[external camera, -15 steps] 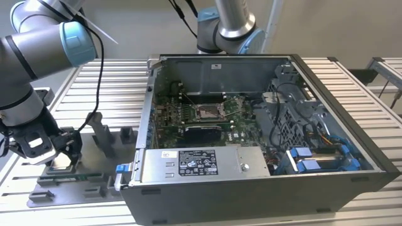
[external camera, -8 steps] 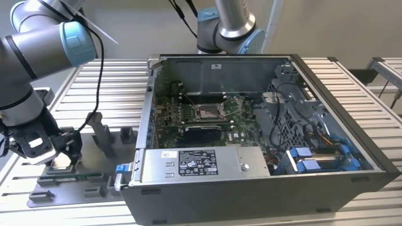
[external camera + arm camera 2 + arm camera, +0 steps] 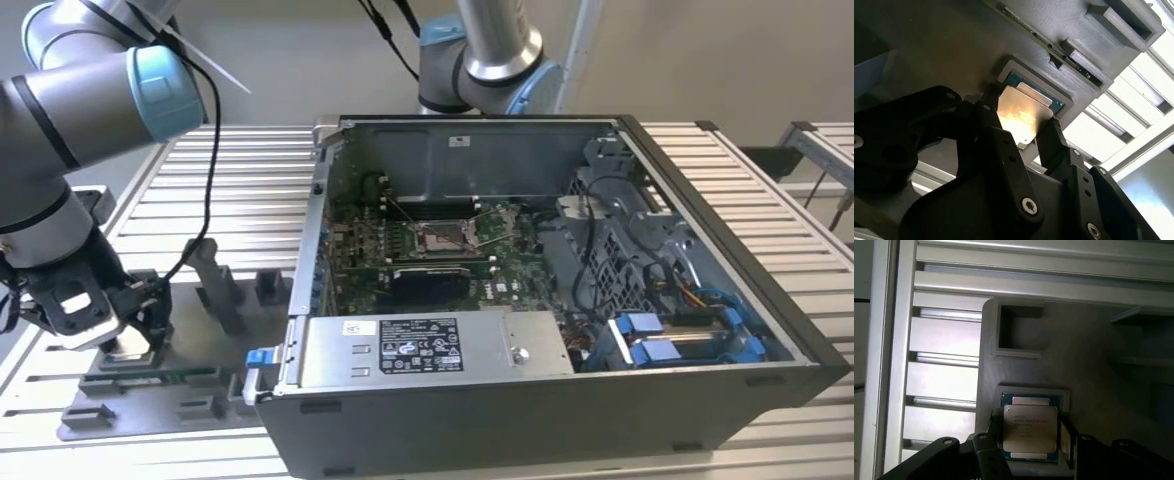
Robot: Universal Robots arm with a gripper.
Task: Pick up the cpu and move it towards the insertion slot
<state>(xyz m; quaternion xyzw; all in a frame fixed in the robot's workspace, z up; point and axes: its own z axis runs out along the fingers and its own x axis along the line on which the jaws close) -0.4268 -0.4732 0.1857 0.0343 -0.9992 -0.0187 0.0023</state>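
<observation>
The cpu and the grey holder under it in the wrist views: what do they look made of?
The cpu: metal lid, likely plated, since it shines pale silver and throws a glare in the second wrist view; a green board rims it. The grey holder: matte plastic, possibly 3D-printed, judging by fine layered lines on its surface.
</observation>
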